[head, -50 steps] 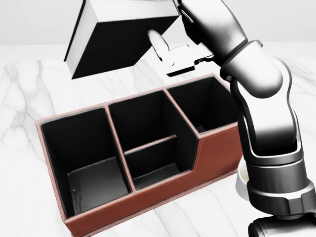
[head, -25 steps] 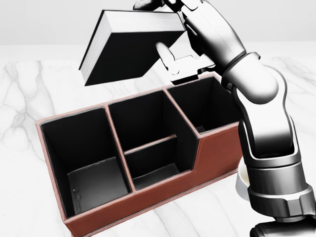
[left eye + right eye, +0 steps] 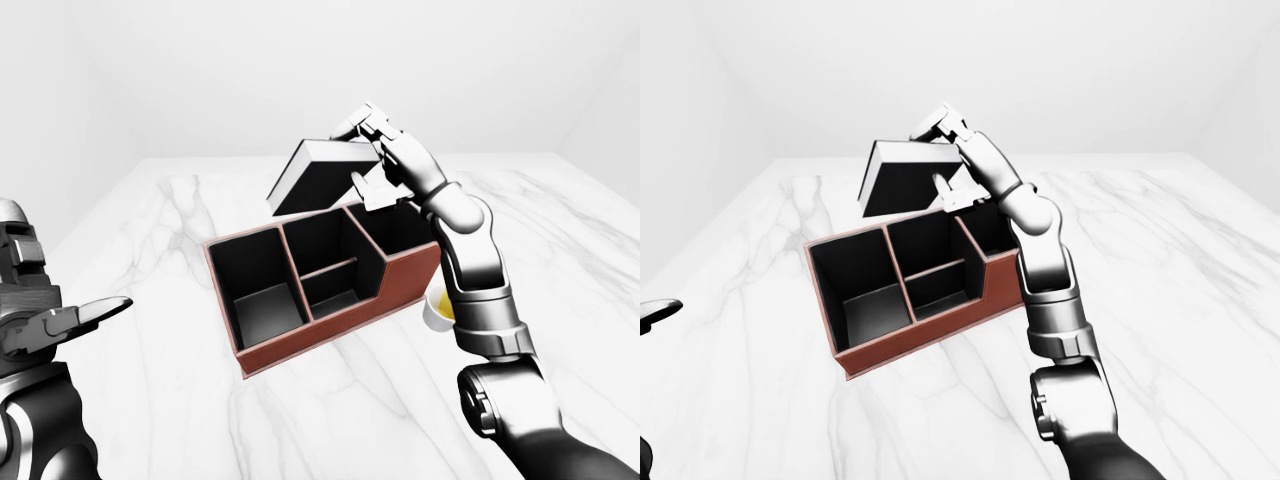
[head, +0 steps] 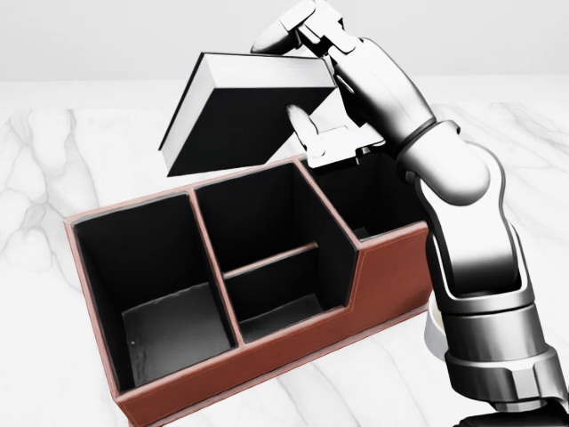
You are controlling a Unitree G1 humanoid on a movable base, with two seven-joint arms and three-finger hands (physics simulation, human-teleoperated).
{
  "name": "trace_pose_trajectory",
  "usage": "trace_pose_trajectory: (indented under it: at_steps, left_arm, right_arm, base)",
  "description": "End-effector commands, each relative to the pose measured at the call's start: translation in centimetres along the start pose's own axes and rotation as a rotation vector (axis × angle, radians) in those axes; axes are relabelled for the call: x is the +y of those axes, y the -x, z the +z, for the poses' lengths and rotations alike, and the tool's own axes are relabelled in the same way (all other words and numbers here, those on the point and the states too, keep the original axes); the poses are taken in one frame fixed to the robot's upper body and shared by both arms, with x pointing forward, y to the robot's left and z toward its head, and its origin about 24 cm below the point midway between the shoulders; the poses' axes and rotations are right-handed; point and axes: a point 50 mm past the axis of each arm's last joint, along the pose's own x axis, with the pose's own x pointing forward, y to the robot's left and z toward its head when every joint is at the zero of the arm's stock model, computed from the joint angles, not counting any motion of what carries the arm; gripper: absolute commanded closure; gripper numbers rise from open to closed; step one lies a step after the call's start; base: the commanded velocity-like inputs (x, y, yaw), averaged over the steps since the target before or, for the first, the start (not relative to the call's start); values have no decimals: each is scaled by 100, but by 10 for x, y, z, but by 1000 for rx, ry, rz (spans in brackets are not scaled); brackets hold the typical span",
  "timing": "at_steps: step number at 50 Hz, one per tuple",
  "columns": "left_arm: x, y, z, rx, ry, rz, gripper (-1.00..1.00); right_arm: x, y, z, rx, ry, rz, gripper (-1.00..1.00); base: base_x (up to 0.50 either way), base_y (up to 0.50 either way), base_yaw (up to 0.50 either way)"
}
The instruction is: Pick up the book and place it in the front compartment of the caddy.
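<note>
Book (image 4: 233,120) hangs over white marble table (image 3: 180,420), pale walls.

Right hand (image 4: 307,84) covering the book's (image 4: 236,111) far corner, yellow cup (image 3: 438,305) mostly hiding behind the forearm, caddy's (image 4: 267,356) right compartment floor unseen.

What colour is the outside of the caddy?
Reddish-brown outside, black inside; the caddy shows best in the head view.

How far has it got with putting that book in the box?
The pick-up is done: the right robot hand grips the black hardcover book, tilted above the brown leather caddy. Every compartment looks empty, so lowering it in and letting go remain. The left robot hand is idle.
</note>
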Motion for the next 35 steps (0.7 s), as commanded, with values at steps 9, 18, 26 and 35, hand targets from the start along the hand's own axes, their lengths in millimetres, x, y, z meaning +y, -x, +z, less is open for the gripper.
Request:
trace_pose_trajectory:
  at_steps: [9, 18, 26, 35]
  left_arm:
    - [1, -1, -1, 2, -1, 3, -100]
    - [1, -1, 0, 0, 1, 4, -100]
    - [1, -1, 0, -2, 0, 4, -100]
    - [1, -1, 1, -3, 0, 3, -100]
  right_arm:
    - [-5, 1, -7, 7, -66, -42, 100]
    - [-5, 1, -12, 25, -74, -42, 100]
    - [-3, 1, -16, 43, -78, -37, 100]
    - [-1, 4, -24, 66, -101, -45, 100]
  base:
    - [0, 0, 0]
    - [0, 0, 0]
    - [0, 0, 0]
    - [0, 0, 0]
